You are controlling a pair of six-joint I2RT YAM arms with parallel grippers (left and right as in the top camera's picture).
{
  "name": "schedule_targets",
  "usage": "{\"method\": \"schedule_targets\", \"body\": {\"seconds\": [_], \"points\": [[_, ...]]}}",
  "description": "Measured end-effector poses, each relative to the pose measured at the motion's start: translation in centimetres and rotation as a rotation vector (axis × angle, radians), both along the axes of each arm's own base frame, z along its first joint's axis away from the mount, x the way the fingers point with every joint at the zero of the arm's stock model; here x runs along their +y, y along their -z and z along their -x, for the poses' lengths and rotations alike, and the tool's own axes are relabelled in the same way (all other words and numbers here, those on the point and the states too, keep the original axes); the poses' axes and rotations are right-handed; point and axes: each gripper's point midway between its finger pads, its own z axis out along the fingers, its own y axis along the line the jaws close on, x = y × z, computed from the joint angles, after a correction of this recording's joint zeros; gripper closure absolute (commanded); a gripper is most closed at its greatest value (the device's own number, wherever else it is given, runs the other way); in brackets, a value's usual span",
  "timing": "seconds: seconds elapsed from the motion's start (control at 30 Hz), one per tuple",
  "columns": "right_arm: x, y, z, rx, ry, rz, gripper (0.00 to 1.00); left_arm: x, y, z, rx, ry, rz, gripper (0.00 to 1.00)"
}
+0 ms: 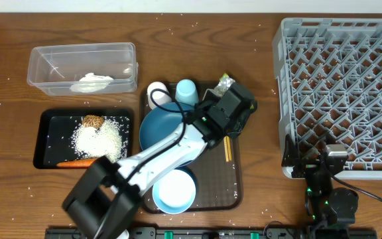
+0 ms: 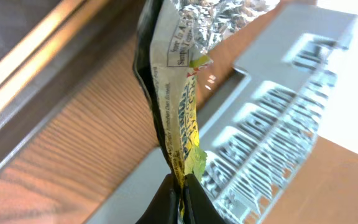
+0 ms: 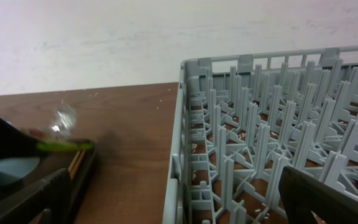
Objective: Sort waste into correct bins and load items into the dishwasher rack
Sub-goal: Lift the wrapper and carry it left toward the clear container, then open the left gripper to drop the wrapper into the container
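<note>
We count 2 bins on the left of the surface (image 1: 12, 199): 1 clear tub (image 1: 45, 63) holding 1 crumpled white tissue (image 1: 95, 81), and 1 black tray (image 1: 48, 143) holding 1 brown food lump (image 1: 93, 121), 1 heap of white rice (image 1: 101, 139) and 1 orange carrot (image 1: 77, 162). The brown serving tray (image 1: 234, 192) carries 2 cups side by side, 1 white cup (image 1: 156, 93) and 1 light-blue cup (image 1: 186, 89), plus 1 dark-blue dish (image 1: 154, 129), 1 small white bowl (image 1: 174, 190) and 1 pair of chopsticks (image 1: 227, 147). 1 grey dishwasher rack (image 1: 340, 86) fills the right side.

The left gripper (image 2: 180, 186) is pressed together on the near end of the 1 yellow-green packet (image 2: 179, 112), which stretches straight out from its fingertips at the far edge of the serving tray. Crumpled foil (image 2: 222, 15) shows at the packet's far end; we cannot tell whether it is part of the packet.

The right gripper (image 3: 174, 186) is spread wide and holds nothing, just beside the near left corner of the rack, well apart from the packet.
</note>
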Motion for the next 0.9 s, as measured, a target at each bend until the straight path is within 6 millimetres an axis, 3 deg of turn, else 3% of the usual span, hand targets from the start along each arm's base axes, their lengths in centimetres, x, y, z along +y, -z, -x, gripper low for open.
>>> {"method": "schedule_targets", "body": {"seconds": [0.2,0.37,0.53,0.9], "points": [[0.0,0.0,0.0,0.0,0.0,0.0,0.01,0.8,-4.2,-0.4,-0.098,0.027,0.029,0.94],[0.0,0.0,0.0,0.0,0.0,0.0,0.01,4.0,-7.6,-2.6,-0.245,0.023,-0.026,0.94],[0.0,0.0,0.0,0.0,0.0,0.0,0.01,11.2,-9.1,-6.1,-0.321,-0.094,-0.16,0.94],[0.0,0.0,0.0,0.0,0.0,0.0,0.01,28.4,-7.4,-10.7,-0.224,-0.441,-0.32,0.94]]}}
